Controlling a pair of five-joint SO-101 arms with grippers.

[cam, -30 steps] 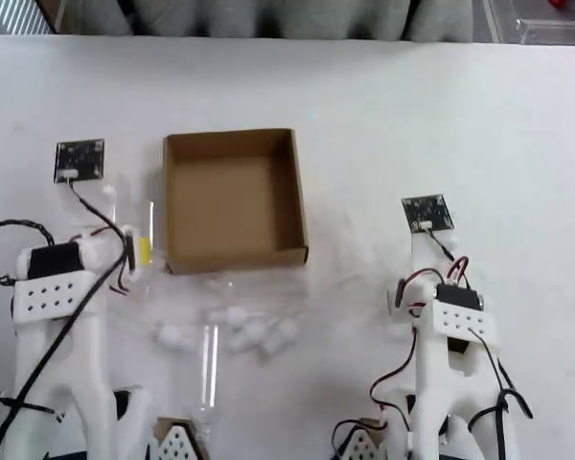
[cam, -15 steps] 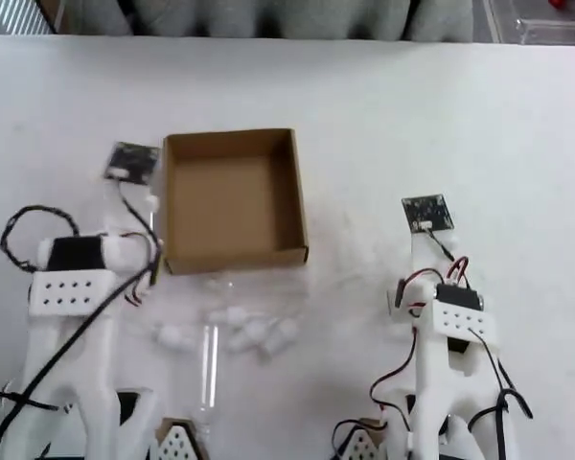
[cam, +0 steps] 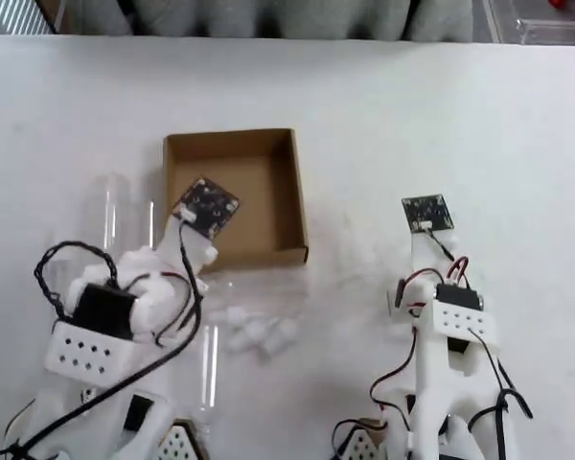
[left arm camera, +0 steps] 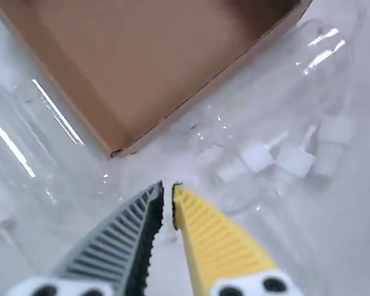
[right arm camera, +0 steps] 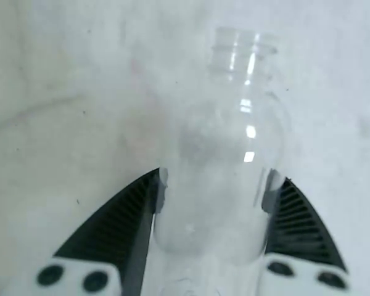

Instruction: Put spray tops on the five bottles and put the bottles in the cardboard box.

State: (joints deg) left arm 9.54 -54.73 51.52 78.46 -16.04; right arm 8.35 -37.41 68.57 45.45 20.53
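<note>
The job looks to be at its start. The cardboard box (cam: 254,172), left of centre in the high view, shows a bare floor where the left arm (cam: 115,307) doesn't cover it, and the one bottle neck that can be seen plainly has no top on it. The right gripper (right arm camera: 216,179) is clamped on a clear bottle (right arm camera: 234,123), one black jaw pressed against each side of the body and the threaded neck pointing away from the wrist. The high view puts that arm (cam: 450,321) at the lower right of the table (cam: 412,105), well apart from the box. The left gripper (left arm camera: 167,188) has its grey and yellow fingers drawn almost together on nothing, and it hangs over the table just off the box's near corner (left arm camera: 114,148). The white spray tops (cam: 257,332) lie in a loose heap close by, below the box in the high view. More clear bottles lie around the box, though they are hard to make out against the table. The step in hand seems to be fetching a top. The left fingers would need to part, come down on one top (left arm camera: 259,157) clear of its neighbours, and carry it to the open neck.
</note>
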